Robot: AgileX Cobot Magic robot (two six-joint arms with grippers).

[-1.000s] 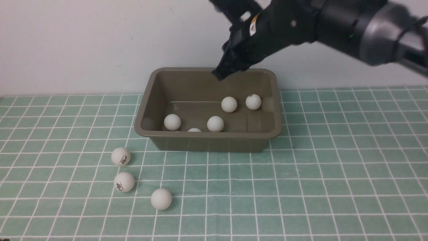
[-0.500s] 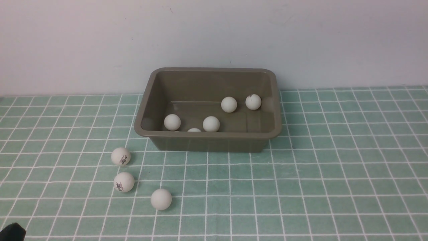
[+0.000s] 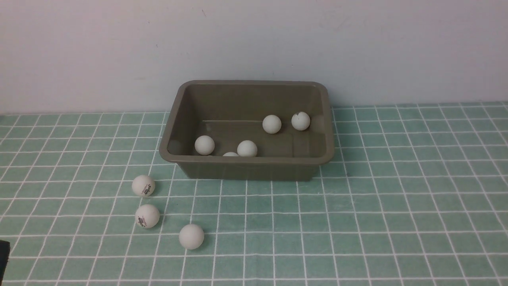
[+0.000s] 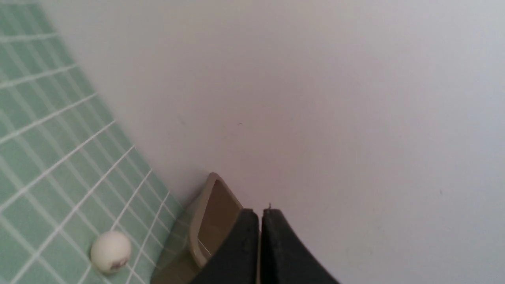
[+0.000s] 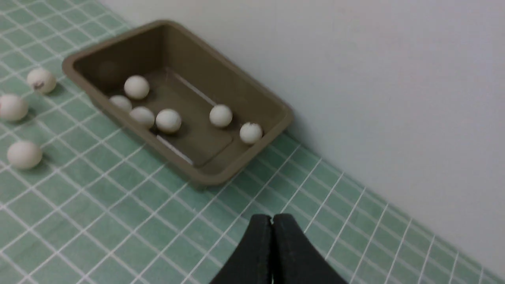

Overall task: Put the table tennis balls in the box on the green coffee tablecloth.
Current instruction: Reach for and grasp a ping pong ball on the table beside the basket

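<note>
Plainly, left fingers and right fingers press together, empty; seemingly six balls in the box.

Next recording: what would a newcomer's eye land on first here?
An olive box stands by the wall on the green cloth, six white balls in it. Three loose balls lie on the cloth off its front left corner. The left gripper and right gripper are shut, empty.
</note>
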